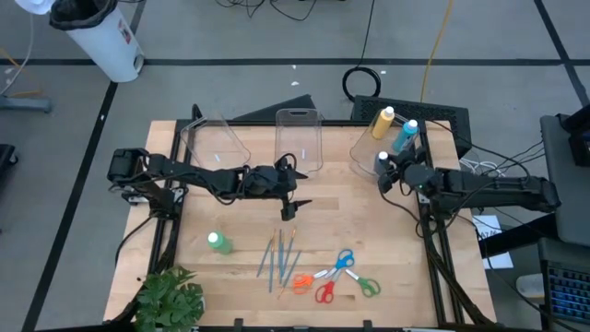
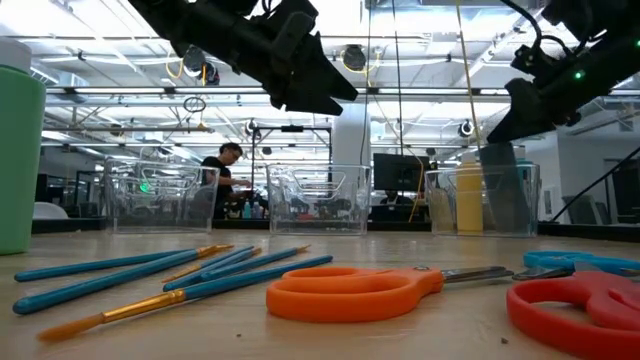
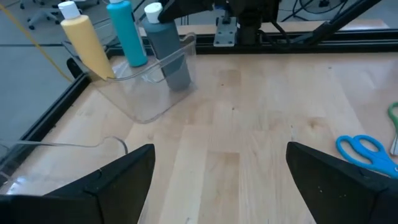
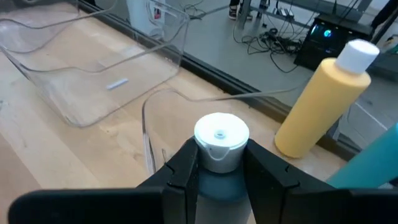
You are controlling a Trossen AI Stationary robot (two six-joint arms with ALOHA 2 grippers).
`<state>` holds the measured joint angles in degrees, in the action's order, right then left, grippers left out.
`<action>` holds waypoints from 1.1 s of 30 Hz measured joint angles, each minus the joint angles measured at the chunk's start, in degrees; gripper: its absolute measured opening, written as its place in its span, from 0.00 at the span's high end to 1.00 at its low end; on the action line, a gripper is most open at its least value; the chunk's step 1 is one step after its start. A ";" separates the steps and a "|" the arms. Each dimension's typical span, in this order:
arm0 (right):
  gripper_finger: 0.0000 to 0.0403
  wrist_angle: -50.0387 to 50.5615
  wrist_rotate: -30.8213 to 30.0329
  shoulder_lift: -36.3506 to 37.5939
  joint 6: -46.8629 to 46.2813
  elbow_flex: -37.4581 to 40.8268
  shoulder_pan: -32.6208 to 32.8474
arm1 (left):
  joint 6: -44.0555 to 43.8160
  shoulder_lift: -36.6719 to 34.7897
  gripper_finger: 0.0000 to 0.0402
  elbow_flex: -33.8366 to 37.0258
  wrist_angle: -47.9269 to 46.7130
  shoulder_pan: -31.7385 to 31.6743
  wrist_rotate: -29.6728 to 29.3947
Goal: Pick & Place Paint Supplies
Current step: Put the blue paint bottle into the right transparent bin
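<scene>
A grey-blue paint bottle (image 3: pixel 169 53) with a white cap stands inside the clear right bin (image 1: pixel 367 152), beside a yellow bottle (image 1: pixel 381 122) and a blue bottle (image 1: pixel 406 136). My right gripper (image 4: pixel 221 165) is shut on it at the table's far right. Over the table's middle, my left gripper (image 1: pixel 290 205) hangs open, holding nothing. A green bottle (image 1: pixel 218 243) stands on the table at the near left. Several blue-handled brushes (image 1: pixel 279 258) lie flat near the front, with blue (image 1: pixel 343 263), orange (image 1: pixel 300 282), red (image 1: pixel 324 293) and green scissors (image 1: pixel 366 286). My right gripper pinches the grey-blue bottle just under its white cap (image 4: pixel 221 140), one finger (image 4: pixel 185 169) on each side of the neck. The fingers come slanting down from the table's right side. The bottle stays nearly upright with its body inside the bin; whether its base touches the bin floor I cannot tell.
Two more clear bins stand along the far edge, one left (image 1: pixel 214 143) and one in the middle (image 1: pixel 297 138). A leafy plant (image 1: pixel 169 300) sits at the near left corner. Bare wood lies between the left gripper and the right bin. A person shows in the room behind.
</scene>
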<state>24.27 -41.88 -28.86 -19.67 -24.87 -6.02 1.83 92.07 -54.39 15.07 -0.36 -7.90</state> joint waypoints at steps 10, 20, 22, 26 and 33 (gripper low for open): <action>0.79 -11.07 -0.05 -0.36 7.11 0.58 0.00 | -0.82 0.00 0.09 0.00 0.13 -0.33 -0.04; 0.79 -18.48 0.37 -7.61 11.90 0.57 -5.83 | -1.11 0.01 0.09 0.00 0.26 -0.33 -0.07; 0.79 -20.53 2.54 -9.83 11.98 0.57 -7.58 | -1.26 0.00 0.09 0.00 0.26 -0.31 -0.07; 0.79 -24.77 6.52 -13.66 10.76 0.57 -10.42 | -1.28 0.02 0.09 0.00 0.25 -0.26 0.39; 0.79 -29.12 9.19 -17.92 10.09 0.57 -13.04 | -1.28 0.02 0.09 0.01 0.25 -0.26 0.42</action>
<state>-4.85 -32.69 -46.78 -9.58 -24.29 -19.06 0.56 92.09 -54.39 15.32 -0.62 -7.49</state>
